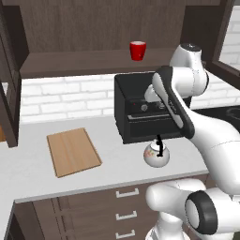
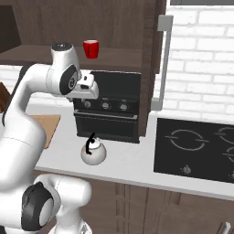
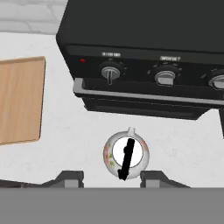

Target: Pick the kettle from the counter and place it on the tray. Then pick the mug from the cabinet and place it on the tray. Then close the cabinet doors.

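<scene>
The round silver-white kettle [image 1: 156,153] [image 2: 93,153] [image 3: 126,153] stands on the counter [image 1: 28,173] in front of the black oven, its thin black handle upright. My gripper [image 3: 111,177] hangs well above it, open, with nothing between the fingers; in the hand view the kettle lies between the two fingertips [image 3: 70,176]. In the right base view, the hand [image 2: 86,89] is level with the oven's top. The wooden tray [image 1: 72,151] [image 3: 19,100] lies flat to the kettle's left. The red mug [image 1: 137,50] [image 2: 91,48] sits on the cabinet shelf [image 1: 70,63]. The cabinet doors [image 1: 9,93] [image 2: 164,59] stand open.
A black toaster oven [image 1: 136,112] [image 2: 109,109] [image 3: 144,52] stands against the brick wall just behind the kettle. A black cooktop [image 2: 196,146] is set in the counter to the right. Dark drawers [image 1: 126,206] run below the counter's front edge.
</scene>
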You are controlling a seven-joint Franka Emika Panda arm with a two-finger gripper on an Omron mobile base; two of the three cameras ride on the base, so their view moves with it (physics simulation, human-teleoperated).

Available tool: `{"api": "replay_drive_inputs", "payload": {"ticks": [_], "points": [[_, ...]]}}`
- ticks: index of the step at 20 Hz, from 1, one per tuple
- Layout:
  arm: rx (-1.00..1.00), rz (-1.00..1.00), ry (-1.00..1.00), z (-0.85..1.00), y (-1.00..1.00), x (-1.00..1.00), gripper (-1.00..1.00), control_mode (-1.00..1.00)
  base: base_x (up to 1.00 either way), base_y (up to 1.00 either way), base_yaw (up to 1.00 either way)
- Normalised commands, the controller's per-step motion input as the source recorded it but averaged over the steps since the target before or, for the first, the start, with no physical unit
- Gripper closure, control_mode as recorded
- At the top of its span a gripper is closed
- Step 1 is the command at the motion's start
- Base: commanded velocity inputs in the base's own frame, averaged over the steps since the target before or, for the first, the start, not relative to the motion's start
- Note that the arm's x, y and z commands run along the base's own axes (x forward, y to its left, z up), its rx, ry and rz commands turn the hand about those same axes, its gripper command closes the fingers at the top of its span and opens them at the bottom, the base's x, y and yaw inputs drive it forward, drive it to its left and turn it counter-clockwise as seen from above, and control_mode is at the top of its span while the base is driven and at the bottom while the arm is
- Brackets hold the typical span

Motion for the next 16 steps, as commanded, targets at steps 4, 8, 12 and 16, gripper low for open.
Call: {"api": "replay_drive_inputs", "payload": {"ticks": [4,8,12,16], "points": [[0.00,0.00,-0.02,0.00,0.00,-0.21,-1.00,-1.00,0.00,0.00,0.00],[-0.01,0.00,0.05,-0.28,0.11,-0.35,-1.00,-1.00,0.00,0.00,0.00],[-0.02,-0.01,0.16,-0.56,0.06,-0.44,-1.00,-1.00,0.00,0.00,0.00],[0.00,-0.13,0.03,-0.50,-0.11,-0.48,-1.00,-1.00,0.00,0.00,0.00]]}}
